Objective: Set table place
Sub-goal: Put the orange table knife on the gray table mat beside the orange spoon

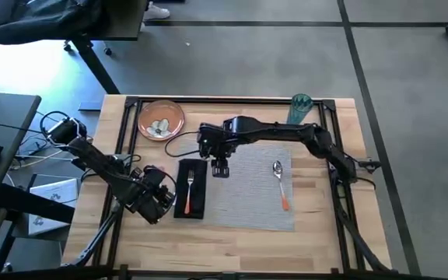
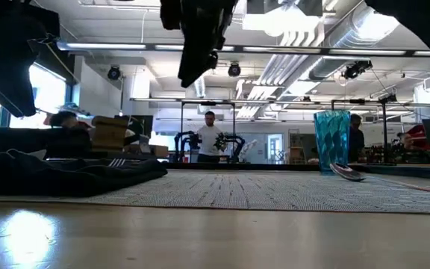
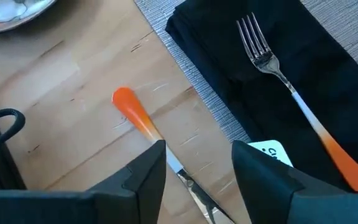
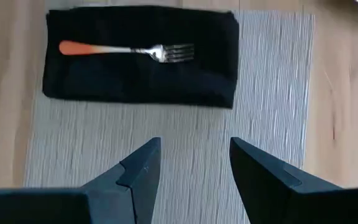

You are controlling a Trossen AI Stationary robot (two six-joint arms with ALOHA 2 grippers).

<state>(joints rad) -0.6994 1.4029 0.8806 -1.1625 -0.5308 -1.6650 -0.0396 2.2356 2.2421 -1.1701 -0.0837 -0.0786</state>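
A grey placemat [image 1: 247,190] lies in the middle of the table [image 1: 325,233]. On its left end is a black napkin [image 1: 193,204] with an orange-handled fork [image 4: 129,50] on top. A spoon [image 1: 280,183] rests on the mat's right part. An orange-handled knife [image 3: 135,113] lies on bare wood left of the mat. My left gripper [image 3: 197,155] is open above it, a finger on either side of the metal blade. My right gripper [image 4: 194,152] hovers open over the mat beside the napkin. The orange-brown plate [image 1: 160,119] and the teal cup [image 1: 300,109] stand at the far edge.
The plate has a pale flower pattern. A black cable [image 1: 181,140] of my right arm hangs above the wood between plate and napkin. A black rail frame [image 1: 208,101] edges the table. Bare wood shows along the near edge [image 1: 232,249].
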